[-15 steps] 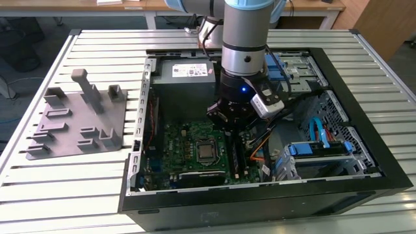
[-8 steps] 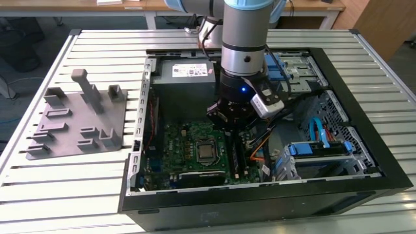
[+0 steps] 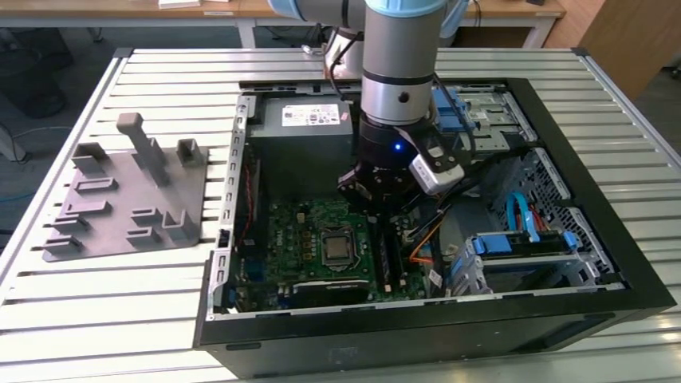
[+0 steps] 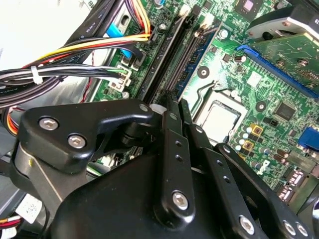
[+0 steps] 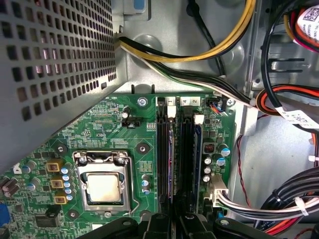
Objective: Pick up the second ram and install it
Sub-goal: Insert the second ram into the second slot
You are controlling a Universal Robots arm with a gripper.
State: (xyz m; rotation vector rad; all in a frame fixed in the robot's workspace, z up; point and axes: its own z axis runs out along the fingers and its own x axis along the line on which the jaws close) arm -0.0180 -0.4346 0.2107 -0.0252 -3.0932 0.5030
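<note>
second ram (image 5: 196, 149) in slot, under gripper (image 4: 174, 107)

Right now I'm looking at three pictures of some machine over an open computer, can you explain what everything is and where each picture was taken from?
The exterior view looks from off the arm at a slatted metal table. On it lies an open computer case with its green motherboard exposed, and beside it, toward the exterior view's left, a grey plastic holder plate with upright pegs. The tall grey and blue column is a robot arm; its black gripper reaches down into the case. Both wrist views come from cameras riding on the arm, looking along the gripper at the long black memory slots and the square processor socket.
</note>
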